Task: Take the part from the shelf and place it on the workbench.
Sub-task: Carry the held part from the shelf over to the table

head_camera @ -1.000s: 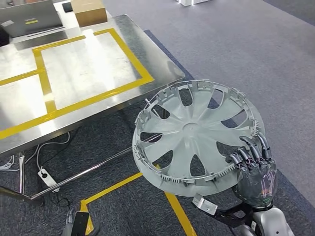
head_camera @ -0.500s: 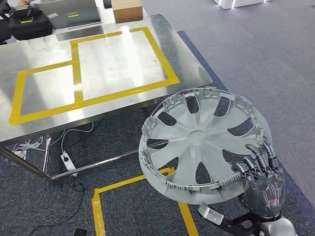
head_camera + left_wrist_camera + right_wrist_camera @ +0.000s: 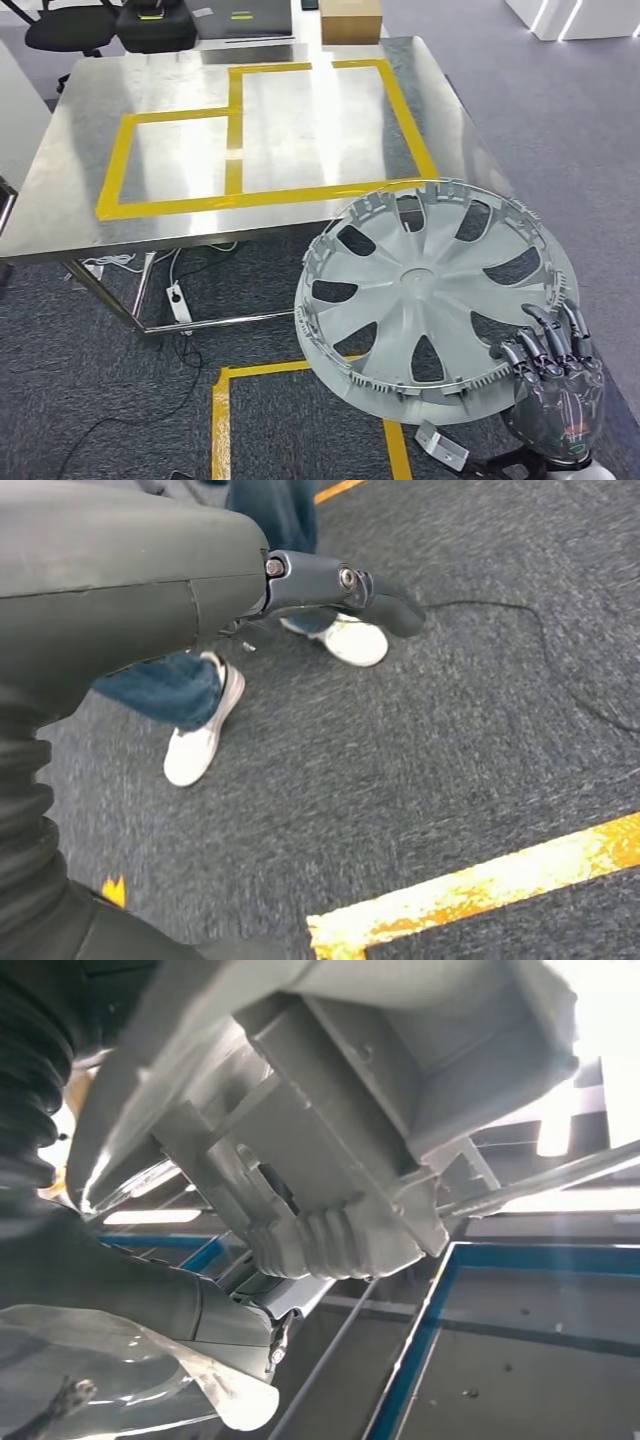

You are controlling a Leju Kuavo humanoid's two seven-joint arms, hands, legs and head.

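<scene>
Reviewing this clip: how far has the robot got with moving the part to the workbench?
Done: the wheel cover is off the shelf, gripped at its rim by the right hand. In hand: it is carried in the air in front of the workbench, mostly over carpet, its far edge overlapping the bench's near corner in the head view. Left: setting it down on the bench top, perhaps inside the yellow tape, and letting go.

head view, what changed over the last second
The camera swung: the workbench now sits more squarely ahead and more of it shows, so the robot turned toward it, not the things. The right hand keeps gripping the wheel cover by its rim, fingers hooked over the edge, held flat as before.
</scene>
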